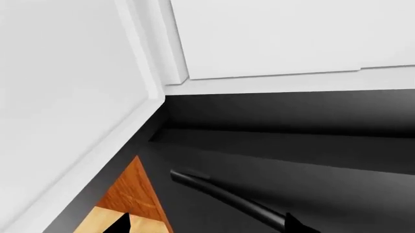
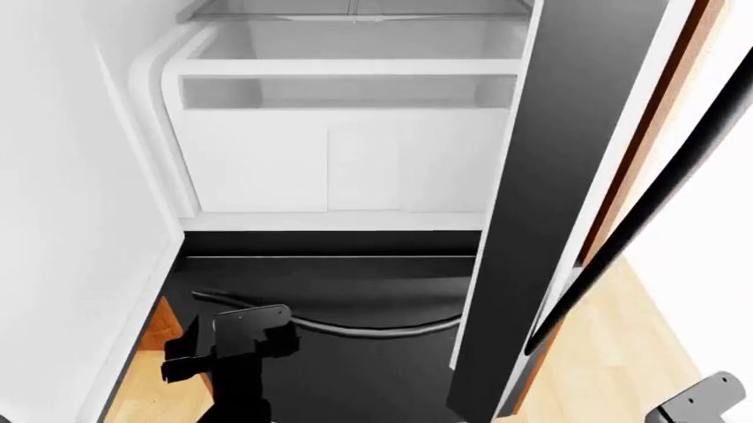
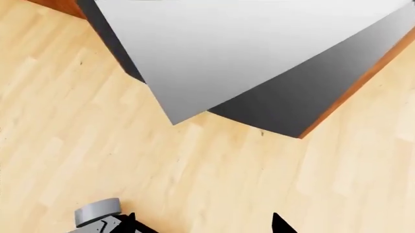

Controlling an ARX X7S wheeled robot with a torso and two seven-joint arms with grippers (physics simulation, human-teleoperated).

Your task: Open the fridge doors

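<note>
Both fridge doors (image 2: 553,176) stand swung wide in the head view. The right one shows edge-on as a tall dark-grey panel with its slim black bar handle (image 2: 636,220) running diagonally along its outer side; the left one fills the view's left side with its white inner face (image 2: 59,203). Between them the white fridge interior (image 2: 341,150) is exposed, with a shelf ledge and a bin front. Below it sits the dark drawer front (image 2: 341,291) with its curved handle (image 2: 341,328).

The left gripper (image 2: 229,348) hangs low in front of the drawer front, near the left end of the curved handle and not touching it. In the left wrist view only two dark fingertips (image 1: 120,224) peek in at the frame's edge, well apart and with nothing between them, so the gripper is spread and holds nothing. That view also shows the curved handle and the white corner of the interior.

The right gripper (image 3: 201,225) hovers over the wooden floor (image 3: 77,121) beside the right door's lower corner; its two fingertips are set wide and empty. In the head view only a grey part of the right arm (image 2: 706,401) shows at the bottom right.
</note>
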